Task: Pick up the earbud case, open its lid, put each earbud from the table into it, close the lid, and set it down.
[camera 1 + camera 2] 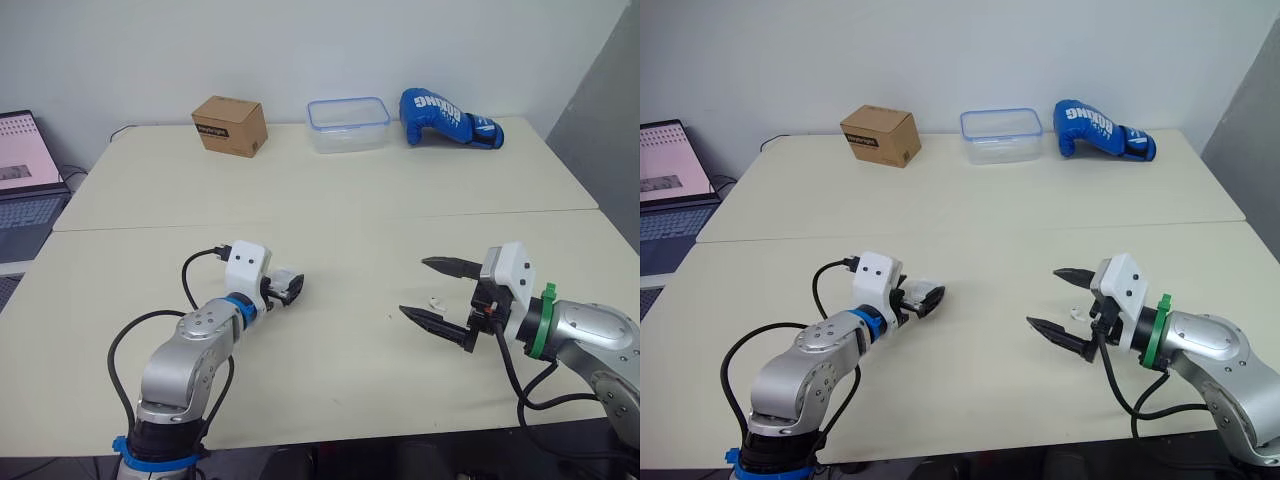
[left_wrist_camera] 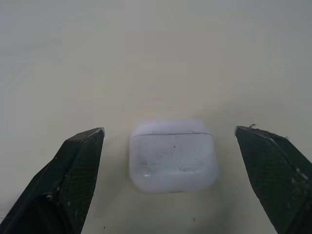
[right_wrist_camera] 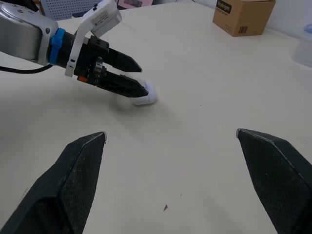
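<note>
The white earbud case (image 2: 173,156) lies on the table with its lid closed. My left gripper (image 1: 287,285) is low over the table and open, one black finger (image 2: 73,175) on each side of the case and neither touching it. The right wrist view shows the same case (image 3: 147,98) at the tips of the left gripper (image 3: 144,80). My right gripper (image 1: 440,292) is open wide well above the table at the right. A small white earbud (image 1: 436,301) lies on the table between its two fingers.
Along the far edge stand a brown cardboard box (image 1: 231,125), a clear plastic container (image 1: 348,124) and a blue boxing glove (image 1: 448,118). An open laptop (image 1: 25,170) sits off the table's left side. A seam (image 1: 330,218) crosses the table (image 1: 330,370).
</note>
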`<move>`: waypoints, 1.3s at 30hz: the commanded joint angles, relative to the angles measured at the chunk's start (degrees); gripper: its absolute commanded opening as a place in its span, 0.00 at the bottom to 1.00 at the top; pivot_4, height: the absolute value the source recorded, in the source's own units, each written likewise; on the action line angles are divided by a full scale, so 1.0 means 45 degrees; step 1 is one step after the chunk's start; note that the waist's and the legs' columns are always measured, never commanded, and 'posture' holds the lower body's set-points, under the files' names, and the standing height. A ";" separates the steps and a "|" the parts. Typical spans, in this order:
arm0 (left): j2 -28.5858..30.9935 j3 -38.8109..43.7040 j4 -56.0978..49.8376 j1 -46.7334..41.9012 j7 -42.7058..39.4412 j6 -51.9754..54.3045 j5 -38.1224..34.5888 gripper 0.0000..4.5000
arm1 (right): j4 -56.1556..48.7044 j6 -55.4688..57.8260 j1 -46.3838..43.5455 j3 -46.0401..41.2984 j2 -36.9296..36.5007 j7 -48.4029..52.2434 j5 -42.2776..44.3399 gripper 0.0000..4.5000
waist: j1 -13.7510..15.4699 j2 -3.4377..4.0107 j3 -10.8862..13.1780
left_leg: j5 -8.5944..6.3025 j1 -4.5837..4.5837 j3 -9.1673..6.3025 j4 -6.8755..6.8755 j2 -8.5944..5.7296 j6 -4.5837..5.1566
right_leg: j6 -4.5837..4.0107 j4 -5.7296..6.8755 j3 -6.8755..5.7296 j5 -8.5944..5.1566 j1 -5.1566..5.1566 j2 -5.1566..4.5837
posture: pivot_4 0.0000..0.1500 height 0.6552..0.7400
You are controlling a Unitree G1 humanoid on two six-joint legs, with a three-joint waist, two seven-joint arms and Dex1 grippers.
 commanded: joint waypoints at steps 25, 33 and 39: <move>-0.0334 -0.0521 0.0272 -0.0223 0.0458 0.0634 0.0372 1.00 | 0.0109 -0.0078 -0.0596 0.0128 -0.0281 0.0526 0.0275 1.00 | 0.0005 0.0000 0.0000 | 0.0001 -0.0003 0.0001 0.0000 -0.0003 -0.0001 | 0.0000 0.0001 0.0003 0.0000 -0.0002 -0.0004 | 1.00 0.89; -0.0486 -0.0520 0.0351 -0.0246 0.0401 0.0598 0.0307 0.96 | 0.0055 0.0020 -0.0640 0.0129 -0.0255 0.0474 0.0216 1.00 | 0.0008 0.0000 0.0000 | 0.0001 -0.0003 0.0001 0.0000 -0.0003 -0.0001 | 0.0000 0.0001 0.0003 0.0000 -0.0002 -0.0004 | 1.00 0.89; -0.0530 -0.0610 0.0578 -0.0389 0.0397 0.0438 0.0422 0.61 | 0.0019 0.0104 -0.0663 0.0100 -0.0273 0.0449 0.0252 1.00 | 0.0019 0.0000 0.0000 | 0.0001 -0.0004 0.0002 0.0001 -0.0006 -0.0001 | 0.0000 -0.0001 0.0003 0.0000 -0.0001 -0.0006 | 1.00 0.89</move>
